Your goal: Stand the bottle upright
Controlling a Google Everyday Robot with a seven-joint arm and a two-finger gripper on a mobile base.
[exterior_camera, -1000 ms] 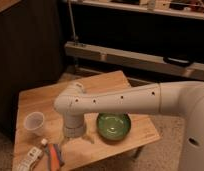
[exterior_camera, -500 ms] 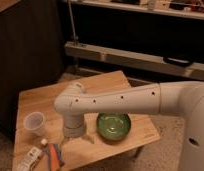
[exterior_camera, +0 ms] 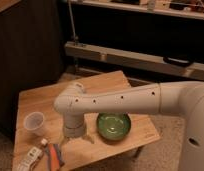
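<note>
Camera view: nothing is changing vs. 0.5 s ago; gripper [exterior_camera: 75,142] is hovering over table [exterior_camera: 42,97], fingers spread, bottle [exterior_camera: 32,156] lying flat nearby at near-left corner.

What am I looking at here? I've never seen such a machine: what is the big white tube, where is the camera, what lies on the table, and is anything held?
The white tube is the robot's single arm, reaching in from its body at the picture's right edge. At its end it bends down to the hand, which hangs low over the wooden table, near the front edge. There is only one camera. It looks down on the table from above, and where it is mounted is not on record. On the table, a green bowl sits to the picture's right of the hand and a translucent cup to its left. At the front left corner the small whitish bottle lies on its side beside a flat orange-and-grey item. The bottle is apart from the hand, so it is not held.
</note>
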